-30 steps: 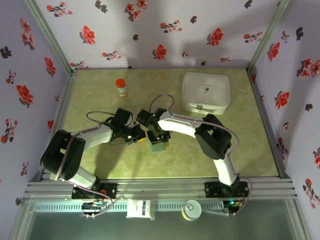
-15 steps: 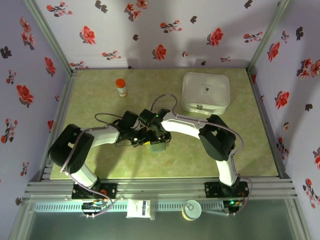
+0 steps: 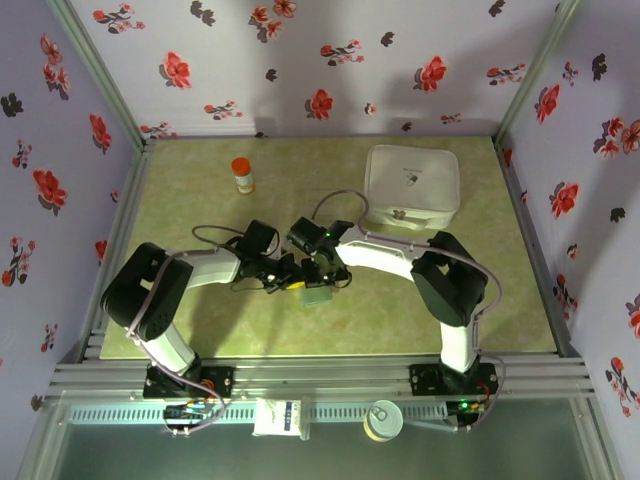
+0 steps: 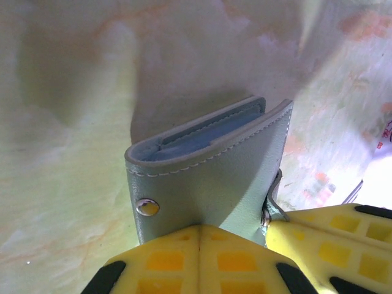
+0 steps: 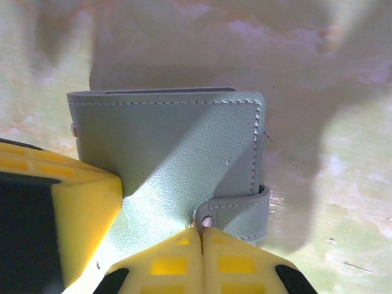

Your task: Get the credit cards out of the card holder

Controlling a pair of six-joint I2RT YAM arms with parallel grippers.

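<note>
Card holder (image 4: pixel 214 177) in left hand (image 4: pixel 200 242), right hand (image 5: pixel 202 242); white box (image 3: pixel 412 185) (lidded) beyond

Left arm (image 3: pixel 195 270): your long links wore smooth white shells, with bulky black housings at the joints.
Right arm (image 3: pixel 380 255): you had the same build here, white links between rounded black joints.
Bases (image 3: pixel 190 382): both were squat black blocks, with thin wires trailing beneath them.
Cables (image 3: pixel 335 198): a thin grey cable looped loosely beside each arm's forward link.
Left gripper (image 4: pixel 201 229): your fingers (image 4: pixel 165 263) were bright yellow, moulded with a grid of shallow square pockets, and had black patches at the outer corners.
Right gripper (image 5: pixel 202 231): you had the same yellow waffled fingers (image 5: pixel 171 266) here, also black at the corners.
</note>
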